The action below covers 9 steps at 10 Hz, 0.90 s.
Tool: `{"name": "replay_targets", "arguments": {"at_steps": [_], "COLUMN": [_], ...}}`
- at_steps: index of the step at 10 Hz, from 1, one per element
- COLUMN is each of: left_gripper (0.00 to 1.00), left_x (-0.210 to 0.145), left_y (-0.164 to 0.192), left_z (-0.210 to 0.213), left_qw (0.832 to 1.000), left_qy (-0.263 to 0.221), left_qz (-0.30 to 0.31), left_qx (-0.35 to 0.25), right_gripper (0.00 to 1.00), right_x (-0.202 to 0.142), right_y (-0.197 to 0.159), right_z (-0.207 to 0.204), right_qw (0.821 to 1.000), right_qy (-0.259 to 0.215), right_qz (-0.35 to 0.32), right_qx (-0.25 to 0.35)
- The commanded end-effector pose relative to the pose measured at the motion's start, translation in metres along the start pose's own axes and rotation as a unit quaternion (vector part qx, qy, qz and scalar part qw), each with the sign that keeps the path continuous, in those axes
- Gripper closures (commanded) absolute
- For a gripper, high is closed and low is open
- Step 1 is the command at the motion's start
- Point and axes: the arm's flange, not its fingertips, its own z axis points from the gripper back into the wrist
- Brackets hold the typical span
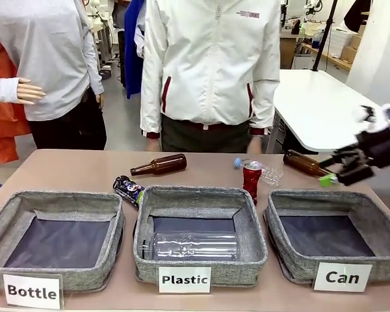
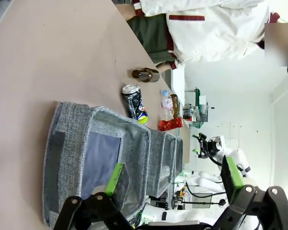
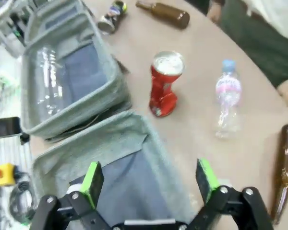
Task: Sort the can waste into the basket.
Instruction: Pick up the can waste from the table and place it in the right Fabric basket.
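Landmark for all positions is the Can basket (image 1: 312,195), rightmost of three grey baskets on the desk (image 1: 65,169). Its dark lining is bare, so neither can is sorted yet. The left end effector (image 2: 173,179), seen from its own wrist camera, has its green pads spread wide with nothing between them. It looks along the row from the end farthest from the Can basket, over the Bottle basket (image 2: 69,143). The black can (image 1: 128,190) lies on its side on the desk, well left of the Can basket and past the Plastic basket (image 1: 195,192), with its long axis slanted to the row. The red can (image 1: 251,179) stands upright and crushed at the waist, long axis vertical, just left of the Can basket's far left corner and apart from it. A small clear bottle (image 1: 265,173) and a brown bottle (image 1: 305,164) lie beyond the Can basket's far rim and are not can waste. The right end effector (image 1: 335,174) hangs above the Can basket's far right rim, fully open and empty. In its wrist view the red can (image 3: 164,86) lies ahead, almost on the centre line between the pads, beyond the basket corner. Judgement: the right arm is clearly the nearer one to the red can. The reach runs leftward across the far rim, with the pads closing on either side of the upright body.
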Motion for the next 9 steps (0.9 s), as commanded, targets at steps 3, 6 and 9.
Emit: {"name": "replay_targets", "arguments": {"at_steps": [3,6,9], "left_gripper": [0.00,0.00,0.00], "left_x": [-0.001,-0.001,-0.001], "left_y": [0.000,0.000,0.000], "left_z": [0.002,0.002,0.002], "left_qw": [1.000,1.000,1.000], "left_qy": [0.002,0.002,0.002], "left_qz": [-0.010,-0.010,-0.010], "left_qx": [-0.007,-0.007,-0.007], "right_gripper": [0.00,0.00,0.00], "right_x": [0.031,0.036,0.032], "right_y": [-0.060,-0.057,-0.070], "right_z": [-0.049,-0.057,-0.084], "right_qw": [0.997,0.999,0.995], "right_qy": [0.024,0.029,0.033], "right_qz": [0.062,0.041,0.069], "right_qx": [0.023,0.020,0.071]}}
